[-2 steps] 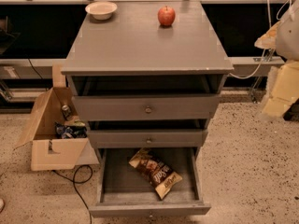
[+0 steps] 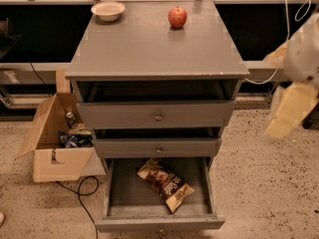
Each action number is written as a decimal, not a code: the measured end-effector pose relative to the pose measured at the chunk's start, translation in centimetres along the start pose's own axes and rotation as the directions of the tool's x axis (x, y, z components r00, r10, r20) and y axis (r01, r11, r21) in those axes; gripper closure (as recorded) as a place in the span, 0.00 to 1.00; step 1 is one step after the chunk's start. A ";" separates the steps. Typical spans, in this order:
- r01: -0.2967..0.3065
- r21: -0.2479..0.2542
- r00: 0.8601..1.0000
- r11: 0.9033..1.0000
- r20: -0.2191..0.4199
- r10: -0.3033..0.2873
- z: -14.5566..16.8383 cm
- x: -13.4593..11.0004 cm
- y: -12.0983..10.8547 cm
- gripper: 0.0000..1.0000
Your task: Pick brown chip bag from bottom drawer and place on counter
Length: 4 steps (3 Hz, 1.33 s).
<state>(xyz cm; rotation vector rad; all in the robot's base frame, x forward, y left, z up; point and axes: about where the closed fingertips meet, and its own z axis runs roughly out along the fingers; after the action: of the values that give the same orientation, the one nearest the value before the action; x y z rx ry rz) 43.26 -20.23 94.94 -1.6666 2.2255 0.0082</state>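
Observation:
The brown chip bag [image 2: 166, 184] lies flat and slanted in the open bottom drawer [image 2: 159, 223], right of its middle. The counter [image 2: 149, 49] is the grey cabinet top above the drawers. My gripper [image 2: 291, 108] shows as a blurred white and pale-yellow shape at the right edge. It hangs beside the cabinet at about the height of the top drawer, well apart from the bag and holding nothing that I can see.
A cream bowl [image 2: 107, 10] and a red apple [image 2: 177, 17] stand at the back of the counter. The two upper drawers [image 2: 157, 114] are slightly open. A cardboard box [image 2: 55, 143] with items and a black cable [image 2: 82, 193] lie on the floor at the left.
The arm at the right edge has dropped a little and is now blurred. The cabinet, drawers and bag are unchanged.

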 end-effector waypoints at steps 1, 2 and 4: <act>-0.113 -0.082 0.983 0.990 0.134 0.124 5.9 -0.8 3.2 0.00; -0.243 -0.138 0.918 0.960 0.288 0.274 12.9 -2.8 4.6 0.00; -0.241 -0.154 0.907 0.958 0.315 0.279 17.1 -2.9 5.1 0.00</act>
<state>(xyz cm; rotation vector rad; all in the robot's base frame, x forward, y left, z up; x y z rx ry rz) 43.96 -12.31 78.73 -1.2883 2.1926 0.4582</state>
